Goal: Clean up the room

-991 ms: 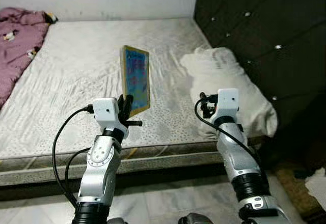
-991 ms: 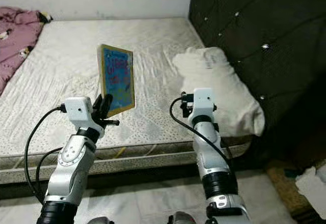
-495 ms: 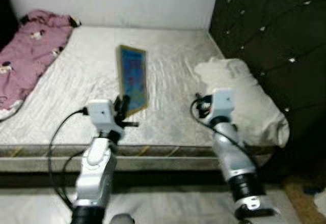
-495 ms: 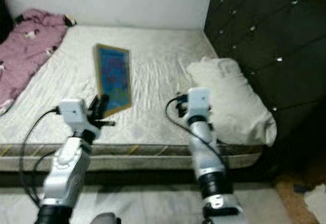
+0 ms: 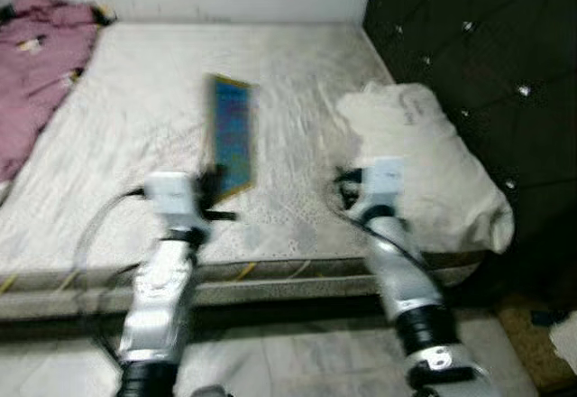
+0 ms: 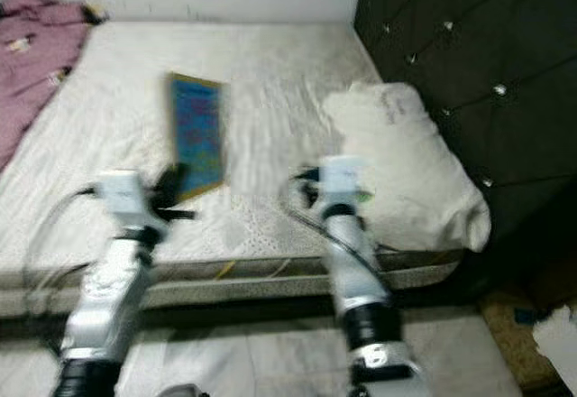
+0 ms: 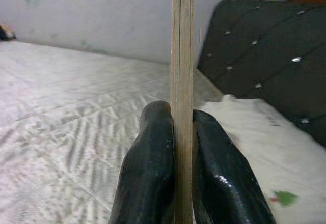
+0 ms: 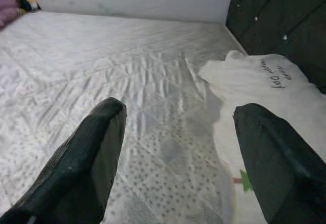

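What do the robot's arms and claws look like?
Both arms are shiny silver with black ring joints. Each wrist carries a white box with black cables looping off it. The left claw and right claw each have two long, glossy black fingers.

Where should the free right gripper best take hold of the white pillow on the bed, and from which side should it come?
Probably the pillow's near left edge, approached from above. The pillow lies flat and bulky on the mattress, too thick to span, but its loose cover looks pinchable. The right gripper, open, hangs just beside that edge.
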You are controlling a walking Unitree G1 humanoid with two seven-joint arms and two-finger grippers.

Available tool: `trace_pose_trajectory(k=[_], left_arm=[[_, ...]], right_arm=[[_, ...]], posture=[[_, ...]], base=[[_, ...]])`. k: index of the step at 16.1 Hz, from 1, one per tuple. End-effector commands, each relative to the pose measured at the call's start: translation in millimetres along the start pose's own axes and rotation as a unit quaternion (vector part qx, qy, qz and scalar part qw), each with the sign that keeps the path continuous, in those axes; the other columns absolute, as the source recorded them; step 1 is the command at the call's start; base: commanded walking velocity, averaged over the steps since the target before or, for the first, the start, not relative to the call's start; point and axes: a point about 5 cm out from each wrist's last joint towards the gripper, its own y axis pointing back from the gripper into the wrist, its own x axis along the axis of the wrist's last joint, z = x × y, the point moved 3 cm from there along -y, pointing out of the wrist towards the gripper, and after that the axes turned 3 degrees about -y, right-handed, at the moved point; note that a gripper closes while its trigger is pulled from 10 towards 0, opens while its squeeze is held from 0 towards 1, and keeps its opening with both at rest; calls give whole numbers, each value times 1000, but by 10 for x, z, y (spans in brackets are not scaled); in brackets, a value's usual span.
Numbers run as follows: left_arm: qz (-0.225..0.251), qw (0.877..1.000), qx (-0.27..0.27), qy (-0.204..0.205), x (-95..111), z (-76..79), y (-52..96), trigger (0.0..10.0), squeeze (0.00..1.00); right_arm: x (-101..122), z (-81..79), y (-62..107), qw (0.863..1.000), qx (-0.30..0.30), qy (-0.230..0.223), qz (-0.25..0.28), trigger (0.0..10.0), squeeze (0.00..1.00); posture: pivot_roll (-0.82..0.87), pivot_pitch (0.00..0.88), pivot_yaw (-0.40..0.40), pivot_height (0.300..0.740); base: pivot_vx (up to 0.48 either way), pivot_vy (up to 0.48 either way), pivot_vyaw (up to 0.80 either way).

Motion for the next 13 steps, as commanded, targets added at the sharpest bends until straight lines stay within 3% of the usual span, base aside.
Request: trace_pose_trajectory(k=[1,9,13], left_arm=[[27,999,-29,10,121,177,-52,10000,0],[20,1000,-22,11,101,170,-55,10000,0],[8,1000,1,13,68,137,-77,10000,0]], right_arm=[[22,172,-3,1000,-20,7,4,10000,0],[25,173,-7,1000,-20,4,5,10000,0],[27,163,-11,1000,-17,4,6,10000,0]], posture=[[25,0,-11,740],[26,0,-10,740],[26,0,-10,740]], base=[[480,0,0],[401,0,0],[0,0,0]])
